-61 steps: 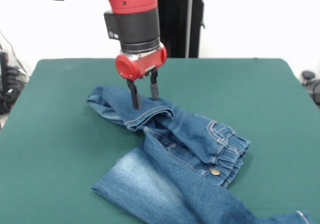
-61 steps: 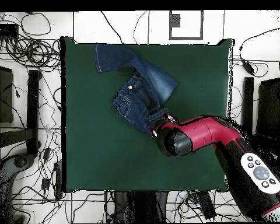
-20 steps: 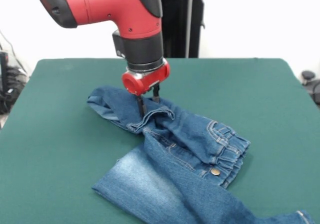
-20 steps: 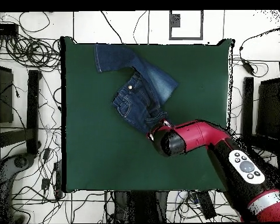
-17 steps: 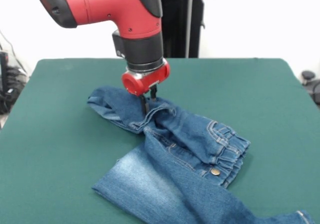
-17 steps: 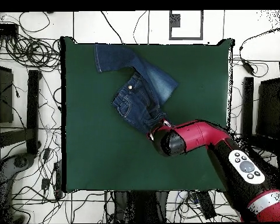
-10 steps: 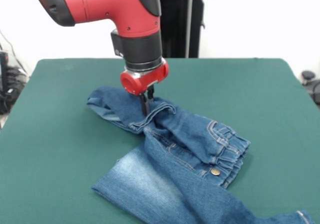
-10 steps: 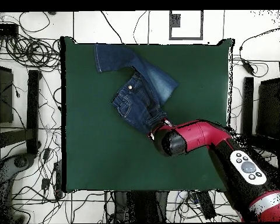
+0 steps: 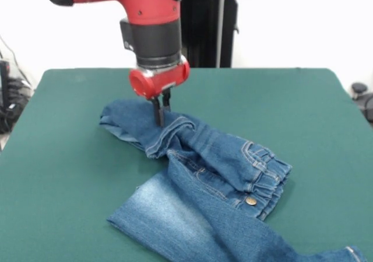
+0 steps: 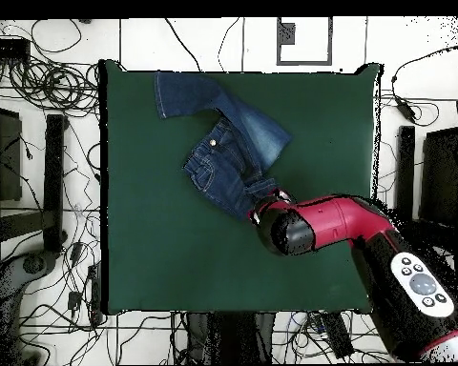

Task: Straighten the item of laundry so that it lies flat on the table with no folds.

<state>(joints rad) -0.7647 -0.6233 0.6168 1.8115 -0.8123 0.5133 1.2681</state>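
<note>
On the dark green felt desk [image 9: 64,174], we see small faded blue denim jeans [image 9: 210,180] lying rumpled, one leg folded; our black jaws pinch that leg's hem fold [image 9: 158,115] closed.

table [image 9: 326,116]: dark green cloth top | on it: jeans [image 9: 215,180], crumpled, one leg folded
</note>
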